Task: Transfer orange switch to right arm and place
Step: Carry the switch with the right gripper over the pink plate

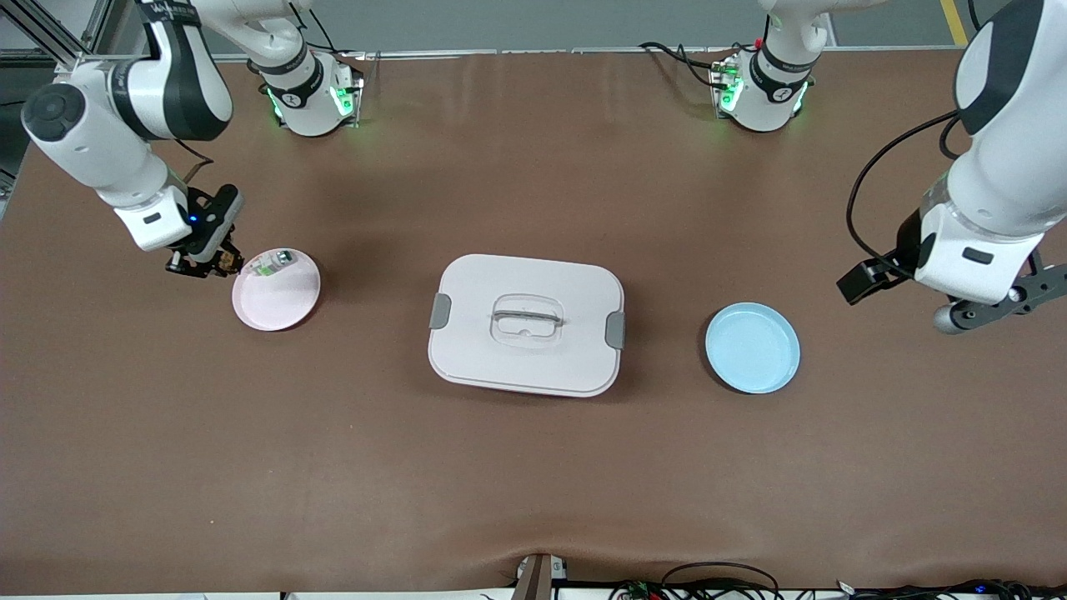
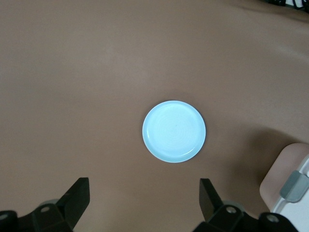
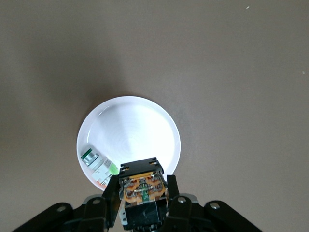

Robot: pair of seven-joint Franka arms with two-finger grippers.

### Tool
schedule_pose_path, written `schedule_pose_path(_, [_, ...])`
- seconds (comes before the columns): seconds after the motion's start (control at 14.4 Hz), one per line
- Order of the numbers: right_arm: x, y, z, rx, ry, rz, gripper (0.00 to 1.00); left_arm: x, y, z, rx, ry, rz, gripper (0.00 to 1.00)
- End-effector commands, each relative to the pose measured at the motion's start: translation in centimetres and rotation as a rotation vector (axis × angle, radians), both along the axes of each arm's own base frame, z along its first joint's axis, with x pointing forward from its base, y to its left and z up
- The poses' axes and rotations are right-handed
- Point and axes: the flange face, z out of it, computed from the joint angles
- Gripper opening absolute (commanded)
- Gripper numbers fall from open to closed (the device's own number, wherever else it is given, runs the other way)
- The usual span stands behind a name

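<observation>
My right gripper (image 1: 204, 265) is shut on the orange switch (image 1: 222, 265), a small black block with an orange middle. It holds the switch just over the edge of the pink plate (image 1: 279, 304) at the right arm's end of the table. In the right wrist view the switch (image 3: 143, 186) sits between the fingers (image 3: 110, 195), above the plate's rim (image 3: 159, 116). My left gripper (image 1: 1000, 304) is open and empty, up over the table at the left arm's end, beside the blue plate (image 1: 753, 347). The left wrist view shows its open gripper (image 2: 145, 188) with bare table between the fingers.
A small white-and-green part (image 1: 271, 263) lies in the pink plate and also shows in the right wrist view (image 3: 96, 163). A white lidded box (image 1: 527, 325) with a clear handle stands mid-table. The blue plate (image 2: 174, 131) holds nothing.
</observation>
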Motion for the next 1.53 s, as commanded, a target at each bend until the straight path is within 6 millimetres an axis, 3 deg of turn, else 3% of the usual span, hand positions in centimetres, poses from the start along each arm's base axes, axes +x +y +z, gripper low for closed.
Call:
schedule_pose_path(0.0, [0.4, -0.5, -2.8, -0.029, 0.018, 0.069, 0.0, -0.8, 1.8, 0.9, -0.023, 0.016, -0.01, 1.0])
schedule_pose_path(0.21, [0.9, -1.0, -5.6, -0.035, 0.024, 0.068, 0.0, -2.3, 2.9, 2.7, -0.021, 0.008, -0.101, 1.0])
schedule_pose_path(0.35, [1.1, -1.0, -7.3, -0.036, 0.025, 0.07, 0.0, -4.6, 5.1, 4.0, -0.013, 0.014, -0.201, 1.0])
schedule_pose_path(0.49, [0.9, -1.0, -8.9, -0.038, -0.006, 0.087, 0.0, -5.7, 8.6, 4.8, -0.081, 0.012, -0.252, 1.0])
schedule_pose_path(0.76, [0.5, -0.8, -12.2, -0.043, 0.004, 0.127, 0.0, -8.3, 8.3, 4.7, -0.085, 0.019, -0.268, 1.0])
schedule_pose_path(1.04, [-0.2, -0.7, -14.6, -0.042, 0.013, 0.128, 0.0, -8.8, 8.5, 6.0, -0.08, -0.002, -0.267, 1.0])
schedule_pose_path(1.46, [-0.4, -0.2, -17.1, -0.04, -0.003, 0.123, 0.0, -9.2, 8.1, 5.8, -0.083, 0.033, -0.286, 1.0])
